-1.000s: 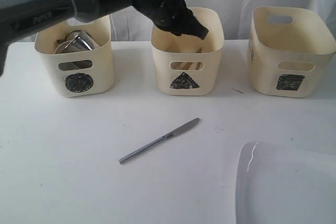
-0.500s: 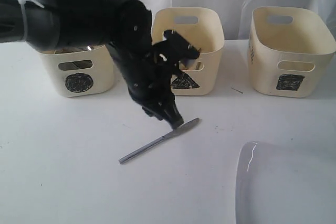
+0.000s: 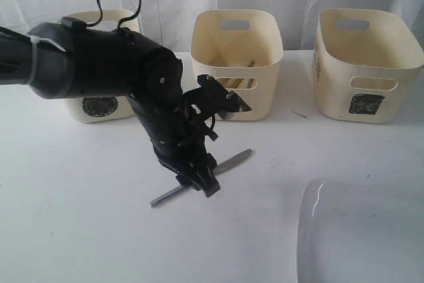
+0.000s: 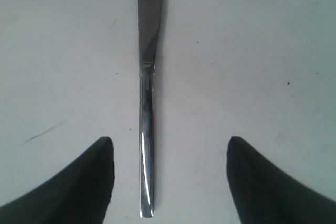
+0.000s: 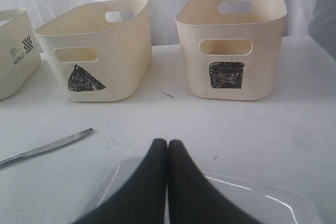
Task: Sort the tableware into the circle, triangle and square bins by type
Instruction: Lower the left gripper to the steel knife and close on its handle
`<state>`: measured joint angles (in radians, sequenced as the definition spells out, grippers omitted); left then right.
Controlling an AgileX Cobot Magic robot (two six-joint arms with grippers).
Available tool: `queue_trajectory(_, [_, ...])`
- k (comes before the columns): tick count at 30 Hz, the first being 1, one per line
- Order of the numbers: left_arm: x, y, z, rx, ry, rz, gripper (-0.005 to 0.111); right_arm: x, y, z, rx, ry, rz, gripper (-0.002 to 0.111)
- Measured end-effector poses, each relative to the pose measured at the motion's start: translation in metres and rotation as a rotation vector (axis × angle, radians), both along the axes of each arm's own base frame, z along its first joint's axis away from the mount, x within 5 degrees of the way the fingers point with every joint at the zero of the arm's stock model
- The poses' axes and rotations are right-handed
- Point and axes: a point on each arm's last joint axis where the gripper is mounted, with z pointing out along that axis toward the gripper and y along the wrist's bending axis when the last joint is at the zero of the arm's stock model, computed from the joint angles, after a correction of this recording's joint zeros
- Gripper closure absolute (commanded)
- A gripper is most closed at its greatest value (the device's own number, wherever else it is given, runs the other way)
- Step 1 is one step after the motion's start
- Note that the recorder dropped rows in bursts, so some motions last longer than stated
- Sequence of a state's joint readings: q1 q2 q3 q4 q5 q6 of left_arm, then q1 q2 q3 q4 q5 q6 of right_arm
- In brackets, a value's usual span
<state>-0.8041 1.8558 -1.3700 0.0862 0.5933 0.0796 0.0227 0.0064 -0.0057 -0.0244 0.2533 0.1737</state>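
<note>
A steel knife (image 3: 234, 161) lies on the white table in front of the triangle bin (image 3: 237, 38). My left gripper (image 3: 199, 180) is down over its handle. In the left wrist view the gripper (image 4: 169, 142) is open, the knife (image 4: 147, 129) lying between the fingers (image 4: 89, 182), nearer one of them and untouched. The circle bin (image 3: 99, 107) is partly hidden behind the left arm. The square bin (image 3: 368, 64) stands at the right. My right gripper (image 5: 167, 142) is shut and empty over the white square plate (image 5: 252, 198). The mugs and bowls are hidden.
Wooden sticks (image 3: 232, 83) show inside the triangle bin. The plate (image 3: 364, 236) fills the table's front right corner. A white curtain hangs behind the bins. A small dark speck (image 3: 299, 114) lies between the triangle and square bins.
My left arm has swung down from above the triangle bin to the table, and its open gripper now straddles the knife's handle. The knife and plate have not moved.
</note>
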Motion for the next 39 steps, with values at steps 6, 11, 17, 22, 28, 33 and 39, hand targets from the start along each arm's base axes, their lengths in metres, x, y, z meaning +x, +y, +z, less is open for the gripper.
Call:
queue_trajectory(6, [0.004,-0.005,-0.029,0.046,0.042,-0.013,0.041,0.0,0.0,0.0,0.0,0.0,0.0,0.108])
queue_trajectory(11, [0.008,-0.008,-0.04,0.053,0.027,-0.061,0.041,0.0,0.0,0.0,0.0,0.0,0.0,0.108])
queue_trajectory(17, [0.01,-0.011,-0.044,0.044,0.012,-0.072,0.043,0.0,0.0,0.0,0.0,0.0,0.0,0.108])
queue_trajectory(22, [0.01,-0.011,-0.044,0.039,0.005,-0.074,0.044,0.0,0.0,0.0,0.002,0.0,0.0,0.108])
queue_trajectory(28, [0.015,-0.007,-0.044,0.042,-0.007,-0.069,0.044,0.0,0.0,0.0,0.002,0.0,0.0,0.108])
queue_trajectory(33, [0.019,-0.005,-0.043,0.032,-0.02,-0.059,0.044,0.0,0.0,0.0,0.002,0.0,0.0,0.108])
queue_trajectory(39, [0.02,-0.006,-0.044,0.018,-0.029,-0.056,0.044,0.0,0.0,0.0,0.002,0.0,0.0,0.108])
